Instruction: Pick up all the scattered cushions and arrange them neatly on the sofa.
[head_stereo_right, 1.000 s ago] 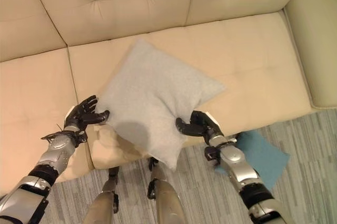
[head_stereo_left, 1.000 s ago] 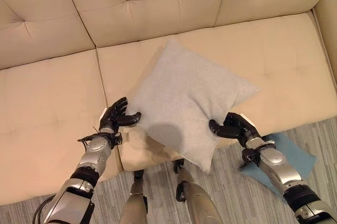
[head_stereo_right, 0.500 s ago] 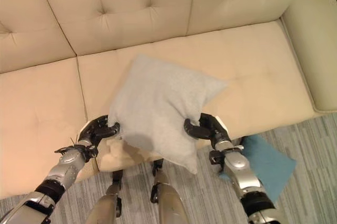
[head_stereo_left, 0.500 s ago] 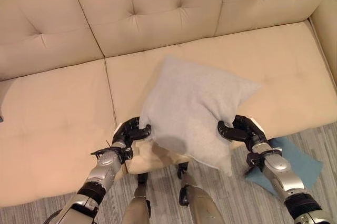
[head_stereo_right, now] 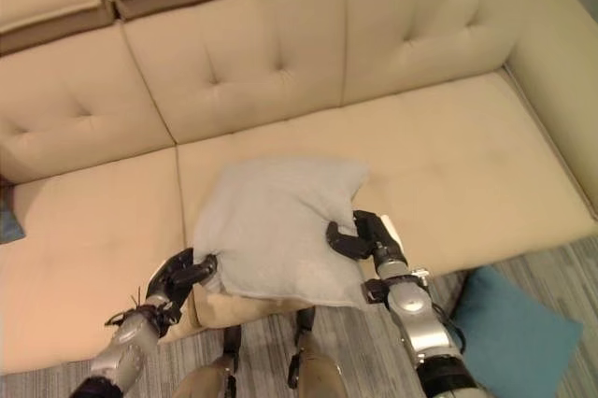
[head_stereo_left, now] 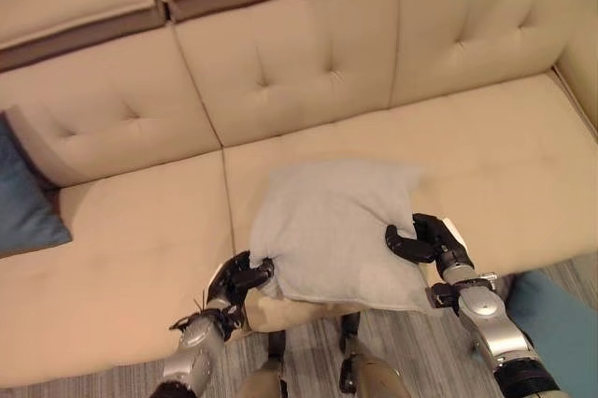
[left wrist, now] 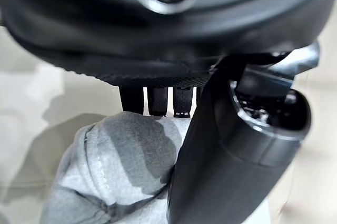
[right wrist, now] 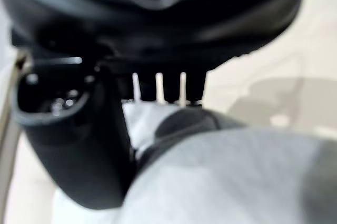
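A: Grey cushion [head_stereo_left: 338,230]?
B: Held flat over middle seat of sofa [head_stereo_left: 523,174], front edge past seat rim. Left hand [head_stereo_left: 241,278] & right hand [head_stereo_left: 425,237] both curled, pinching opp. sides.
A: Advice?
B: Better pushed deeper twd backrest, kept level, released both sides together.

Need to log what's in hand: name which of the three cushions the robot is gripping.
The grey cushion, pinched by the left hand and right hand. The dark blue one rests on the sofa; the teal one lies on the floor.
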Tool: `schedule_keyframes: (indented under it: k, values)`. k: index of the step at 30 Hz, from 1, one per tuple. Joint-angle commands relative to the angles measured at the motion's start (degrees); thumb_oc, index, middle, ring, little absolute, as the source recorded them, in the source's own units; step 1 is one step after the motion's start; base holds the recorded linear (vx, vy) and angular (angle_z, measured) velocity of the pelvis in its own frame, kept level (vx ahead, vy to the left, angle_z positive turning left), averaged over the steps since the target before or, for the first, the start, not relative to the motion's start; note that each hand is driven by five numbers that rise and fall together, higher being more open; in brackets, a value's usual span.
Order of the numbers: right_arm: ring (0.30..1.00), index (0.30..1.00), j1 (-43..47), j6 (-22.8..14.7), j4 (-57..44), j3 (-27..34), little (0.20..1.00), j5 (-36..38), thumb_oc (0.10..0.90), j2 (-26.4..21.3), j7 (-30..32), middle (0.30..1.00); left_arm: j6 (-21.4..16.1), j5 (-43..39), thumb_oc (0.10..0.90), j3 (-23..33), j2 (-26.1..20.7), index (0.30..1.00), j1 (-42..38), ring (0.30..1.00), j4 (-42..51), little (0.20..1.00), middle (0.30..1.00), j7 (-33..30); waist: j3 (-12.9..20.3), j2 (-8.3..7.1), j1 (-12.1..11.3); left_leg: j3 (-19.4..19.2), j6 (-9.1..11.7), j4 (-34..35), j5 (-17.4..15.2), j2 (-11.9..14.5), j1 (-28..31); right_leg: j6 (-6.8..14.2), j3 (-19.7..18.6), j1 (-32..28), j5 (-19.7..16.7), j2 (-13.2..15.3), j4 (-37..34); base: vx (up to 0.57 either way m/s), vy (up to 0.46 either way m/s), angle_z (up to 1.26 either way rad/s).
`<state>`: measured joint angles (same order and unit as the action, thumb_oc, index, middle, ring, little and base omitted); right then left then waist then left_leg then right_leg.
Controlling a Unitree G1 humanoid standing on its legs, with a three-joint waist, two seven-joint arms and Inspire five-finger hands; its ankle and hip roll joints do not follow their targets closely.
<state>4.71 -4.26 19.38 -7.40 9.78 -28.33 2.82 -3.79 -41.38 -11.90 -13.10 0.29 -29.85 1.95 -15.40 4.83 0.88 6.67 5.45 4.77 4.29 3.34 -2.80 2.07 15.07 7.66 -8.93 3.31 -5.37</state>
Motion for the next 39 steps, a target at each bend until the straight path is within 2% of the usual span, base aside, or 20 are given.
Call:
schedule_keyframes:
  k: [1, 2, 4, 9, 11, 14, 16, 18, 21, 23, 25, 26, 27, 28, 29, 31, 32, 36, 37, 39]
  values:
    - [0.3, 0.3, 0.0, -5.8, -11.3, -1.3, 0.3, -1.5, 0.4, 2.8, -1.0, 0.3, -4.7, -3.4, 0.4, -2.7, 1.8, 0.3, -5.4, 0.3, 7.7, 0.3, 0.3, 5.0, 5.5, -3.97, -0.8, -1.7, -0.2, -5.9, -3.2, -4.0, -3.3, 2.4, -1.0, -6.4, 10.3, 1.0, 1.0, -0.07, -0.032, 0.66]
    - [0.3, 0.3, -0.7, -5.7, -11.7, -0.8, 0.3, -2.4, 0.4, 2.8, -0.6, 0.3, -4.4, -2.9, 0.4, -3.3, 1.9, 0.3, -4.6, 0.3, 8.2, 0.3, 0.3, 5.7, 5.3, -4.28, -0.5, -4.5, 0.6, -9.1, -3.0, -3.6, -5.2, 2.5, 0.7, -7.2, 10.4, 1.7, 0.6, -0.09, -0.019, 0.82]
    - [0.3, 0.3, -1.2, -5.0, -11.8, -0.9, 0.3, -3.0, 0.4, 3.2, -0.8, 0.3, -3.4, -1.8, 0.4, -3.7, 1.6, 0.3, -2.9, 0.3, 8.0, 0.3, 0.3, 6.2, 6.2, -4.61, -0.9, -6.7, 0.3, -9.2, -3.2, -1.8, -6.2, 2.7, 2.2, -8.0, 10.1, 2.0, 0.5, 0.03, 0.055, 1.16]
    - [0.3, 0.3, -2.8, -4.6, -12.5, 0.2, 0.3, -2.4, 0.4, 3.9, -0.5, 0.3, -2.9, 0.3, 0.4, -4.5, 1.3, 0.3, -1.6, 0.3, 8.0, 0.3, 0.3, 5.9, 6.7, -5.86, -1.1, -6.0, 0.6, -8.6, -1.8, 0.5, -7.4, 3.0, 4.4, -9.0, 10.4, 3.2, 1.0, 0.07, 0.079, 0.36]
    - [0.3, 0.3, -3.8, -4.6, -13.0, 1.1, 0.3, -2.6, 0.4, 3.9, -0.5, 0.3, -3.0, 0.9, 0.4, -5.2, 1.5, 0.3, -1.3, 0.3, 8.0, 0.3, 0.3, 6.1, 7.9, -5.18, -0.6, -6.7, 0.4, -5.0, -1.9, 1.4, -5.4, 3.3, 5.6, -9.5, 11.0, 3.4, 1.6, 0.11, 0.155, 0.35]
    - [0.3, 0.3, -4.4, -4.1, -13.1, 1.9, 0.3, -2.9, 0.4, 4.4, -0.2, 0.3, -3.2, 2.4, 0.4, -5.7, 1.0, 0.3, -1.4, 0.3, 8.6, 0.3, 0.3, 5.8, 8.9, -4.89, 0.0, -6.4, -0.1, -3.3, -2.2, 0.2, -3.6, 3.7, 6.3, -9.7, 11.3, 4.9, 3.7, 0.16, 0.262, 0.41]
    - [0.3, 0.3, -3.8, -3.8, -12.7, 1.2, 0.3, -3.4, 0.4, 5.5, -0.4, 0.3, -3.4, 3.4, 0.4, -5.5, 0.0, 0.3, -1.2, 0.3, 9.6, 0.3, 0.3, 5.6, 9.1, -5.21, -0.3, -7.1, -2.5, -3.0, -3.9, -2.0, -1.7, 4.5, 4.8, -9.0, 11.8, 7.0, 8.4, 0.15, 0.375, 0.17]
    - [0.3, 0.3, -1.8, -3.5, -11.5, -0.3, 0.3, -4.2, 0.4, 6.9, -0.4, 0.3, -3.8, 4.0, 0.4, -4.6, -1.3, 0.3, -1.2, 0.3, 10.9, 0.3, 0.3, 5.0, 7.8, -5.13, -0.9, -9.2, -4.5, -3.0, -5.3, -3.1, 0.3, 6.2, 3.1, -5.3, 10.1, 10.1, 16.5, 0.03, 0.324, -0.48]
    - [0.3, 0.3, -0.5, -3.5, -10.3, -1.9, 0.3, -4.3, 0.4, 8.4, -0.8, 0.3, -4.3, 4.2, 0.4, -3.0, -2.4, 0.3, -0.6, 0.3, 11.2, 0.3, 0.3, 4.9, 7.0, -4.95, -1.7, -11.8, -5.6, -2.3, -5.9, -3.3, 2.4, 7.3, 3.7, -1.6, 8.0, 11.8, 22.6, 0.03, 0.231, -0.7]
    - [0.3, 0.3, -0.6, -3.5, -10.3, -2.0, 0.3, -4.4, 0.4, 8.7, -1.1, 0.3, -4.3, 4.1, 0.4, -2.8, -2.4, 0.3, -0.3, 0.3, 11.1, 0.3, 0.3, 5.1, 7.0, -4.93, -1.6, -11.9, -5.6, -1.9, -5.9, -3.4, 3.1, 7.0, 3.1, -1.0, 8.7, 10.5, 22.8, 0.06, 0.098, -0.57]
    - [0.3, 0.3, -1.2, -3.6, -9.8, -2.0, 0.3, -5.1, 0.4, 8.3, -1.1, 0.3, -4.3, 4.0, 0.4, -2.7, -2.0, 0.3, -0.1, 0.3, 11.0, 0.3, 0.3, 5.0, 7.3, -5.27, -0.7, -11.1, -5.5, -1.4, -5.7, -4.0, 4.1, 6.0, -0.8, -0.2, 10.9, 5.0, 19.9, 0.08, 0.023, -0.21]
    - [0.3, 0.3, -1.2, -3.6, -9.8, -2.0, 0.3, -5.1, 0.4, 8.3, -1.1, 0.3, -4.3, 4.0, 0.4, -2.7, -2.0, 0.3, -0.1, 0.3, 11.0, 0.3, 0.3, 5.0, 7.3, -5.26, -0.7, -11.1, -5.5, -1.4, -5.7, -3.9, 4.1, 6.0, -0.8, -0.1, 10.9, 5.0, 19.8, 0.16, -0.031, 0.16]
    - [0.3, 0.3, -1.8, -3.7, -8.6, -1.8, 0.3, -5.0, 0.4, 7.6, -0.7, 0.3, -4.3, 4.7, 0.4, -2.3, -2.2, 0.3, 0.0, 0.3, 10.5, 0.3, 0.3, 4.9, 8.1, -6.44, -0.5, -10.5, -5.4, -1.2, -6.3, -5.5, 4.5, 5.2, -1.2, -2.4, 10.7, 2.2, 11.6, 0.15, -0.053, 0.16]
    - [0.3, 0.3, -2.4, -3.7, -8.7, -1.6, 0.3, -5.0, 0.4, 7.5, -0.7, 0.3, -4.0, 5.3, 0.4, -2.8, -2.1, 0.3, -0.1, 0.3, 10.3, 0.3, 0.3, 5.1, 8.4, -6.65, -0.4, -10.1, -5.3, -1.4, -6.3, -5.7, 4.2, 4.7, -1.7, -3.3, 10.6, 1.8, 10.0, 0.15, -0.1, 0.27]
    - [0.3, 0.3, -3.1, -3.9, -8.9, -1.1, 0.3, -4.8, 0.4, 7.3, -0.5, 0.3, -4.1, 5.0, 0.4, -3.1, -1.8, 0.3, -0.5, 0.3, 10.2, 0.3, 0.3, 4.8, 8.5, -6.83, 0.1, -9.7, -5.0, -1.6, -6.3, -5.5, 4.1, 4.1, -5.0, -3.9, 11.3, 0.0, 9.6, 0.03, -0.067, 0.29]
    - [0.3, 0.3, -3.6, -3.8, -8.5, -0.3, 0.3, -4.7, 0.4, 6.6, -0.2, 0.3, -4.4, 4.5, 0.4, -3.2, -1.4, 0.3, -1.0, 0.3, 9.9, 0.3, 0.3, 4.6, 9.2, -6.99, 0.3, -9.4, -4.4, -2.1, -6.7, -5.7, 3.6, 4.2, -5.1, -4.7, 10.1, -0.1, 7.2, 0.06, -0.104, 0.68]
    - [0.3, 0.3, -4.3, -3.9, -8.8, 0.8, 0.3, -3.6, 0.4, 6.0, 0.3, 0.3, -4.5, 5.0, 0.4, -4.2, -1.2, 0.3, -2.0, 0.3, 10.1, 0.3, 0.3, 4.5, 8.7, -7.49, 0.9, -9.2, -3.3, -6.7, -7.1, -5.6, 1.2, 3.6, -4.2, -6.2, 10.0, 0.5, 5.8, 0.07, -0.111, 0.58]
    - [0.3, 0.3, -4.0, -3.8, -8.0, 0.7, 0.3, -3.4, 0.4, 4.9, 0.2, 0.3, -4.4, 5.1, 0.4, -4.5, -0.9, 0.3, -2.1, 0.3, 11.0, 0.3, 0.3, 4.6, 8.2, -7.59, 0.9, -8.8, -1.8, -12.0, -8.0, -4.8, -1.8, 3.1, -3.2, -7.3, 10.0, 1.4, 5.1, 0.01, 0.002, 0.53]
    - [0.3, 0.3, -3.6, -3.7, -7.7, 0.5, 0.3, -3.6, 0.4, 4.5, 0.2, 0.3, -4.2, 5.2, 0.4, -4.4, -0.8, 0.3, -2.1, 0.3, 11.5, 0.3, 0.3, 4.6, 8.3, -7.77, 0.9, -8.6, -1.2, -12.3, -7.6, -2.7, -2.8, 3.3, -3.2, -7.8, 10.3, 1.8, 5.0, 0.05, 0.076, 0.09]
    - [0.3, 0.3, -3.5, -3.7, -7.7, 0.5, 0.3, -3.6, 0.4, 4.4, 0.2, 0.3, -4.1, 5.5, 0.4, -4.4, -0.9, 0.3, -2.0, 0.3, 11.6, 0.3, 0.3, 4.5, 8.5, -7.84, 0.8, -8.7, -1.2, -11.7, -7.2, -1.8, -2.8, 3.3, -3.3, -8.0, 10.5, 2.0, 5.0, 0.06, 0.056, -0.07]
